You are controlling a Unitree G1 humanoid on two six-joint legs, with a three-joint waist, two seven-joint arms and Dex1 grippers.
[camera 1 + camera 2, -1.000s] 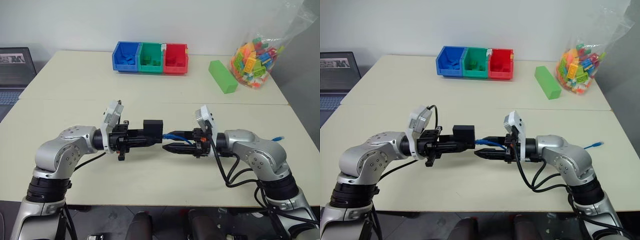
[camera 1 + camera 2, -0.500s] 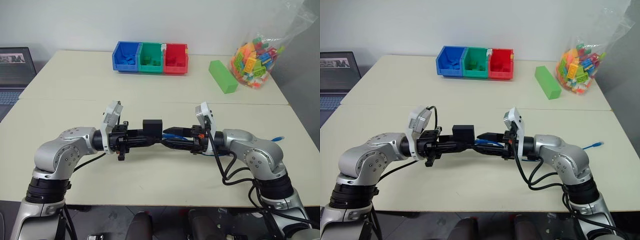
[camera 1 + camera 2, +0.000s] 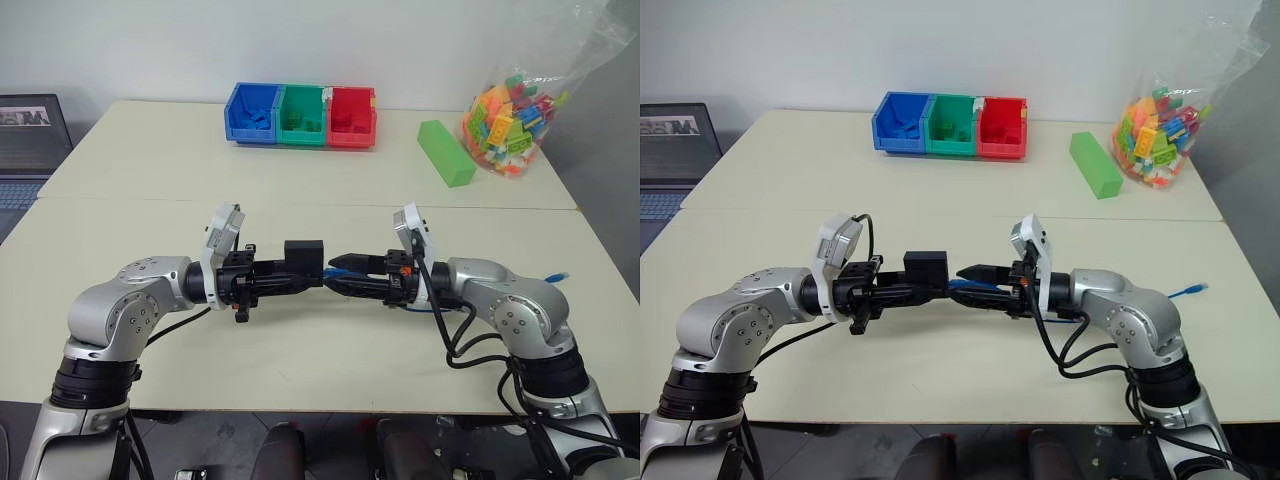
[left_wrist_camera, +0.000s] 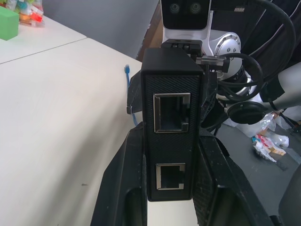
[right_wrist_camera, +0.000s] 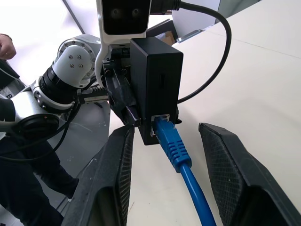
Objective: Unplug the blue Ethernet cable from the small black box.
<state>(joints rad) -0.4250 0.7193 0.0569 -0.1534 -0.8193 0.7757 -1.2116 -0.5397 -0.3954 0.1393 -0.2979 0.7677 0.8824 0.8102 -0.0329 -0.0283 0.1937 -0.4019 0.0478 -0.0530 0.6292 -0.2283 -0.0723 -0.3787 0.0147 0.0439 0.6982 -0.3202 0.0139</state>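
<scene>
Grippers meet at mid-table, both level and pointing at each other above the pale cream tabletop [image 3: 300, 180]. Left gripper [image 4: 171, 188], two black ribbed fingers, is clamped tight on the small matte-black box [image 4: 172, 122], which stands upright between the fingers with its top rising above them; the left wrist view shows two ports on one face of the box, one above the other. On the opposite face, the bright-blue Ethernet cable [image 5: 181, 162] sits plugged into a low port, its ribbed blue boot just outside the socket. Right gripper [image 5: 164, 160] has its two black fingers held partly apart, one on either side of the blue boot with a visible gap to each, so the fingers straddle the plug without touching it. From the head views the box [image 3: 304, 254] sits at the tip of the left gripper [image 3: 300, 277], the right gripper's tip [image 3: 337, 274] reaching just beside it, and a short blue stretch of cable shows between the fingers. The cable's far plug end [image 3: 556, 276] lies on the table off to the right, beyond the right arm. At the table's far side: a row of blue, green and red plastic bins [image 3: 300, 115], a bright green rectangular block [image 3: 445, 153], and a clear plastic bag of multicoloured toy bricks [image 3: 508, 110]. Laptop [image 3: 30, 135] at the far left edge.
</scene>
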